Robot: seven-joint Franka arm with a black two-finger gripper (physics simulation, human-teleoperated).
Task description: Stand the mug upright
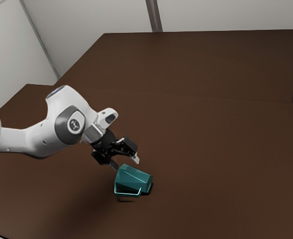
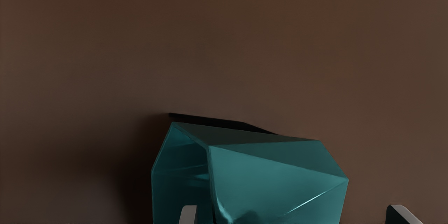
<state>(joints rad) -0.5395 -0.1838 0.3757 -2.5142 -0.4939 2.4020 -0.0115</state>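
Teal mug (image 1: 136, 178) on its side on brn tbl (image 1: 216, 149), tool (image 1: 126, 164) nr it.

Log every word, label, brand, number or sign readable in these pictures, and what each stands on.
No text can be read.
Arm: one small round mark on its side in the exterior view, too small to read as letters or as a brand.
Mug: no lettering on the faces in view.
Gripper: no lettering that I can make out.
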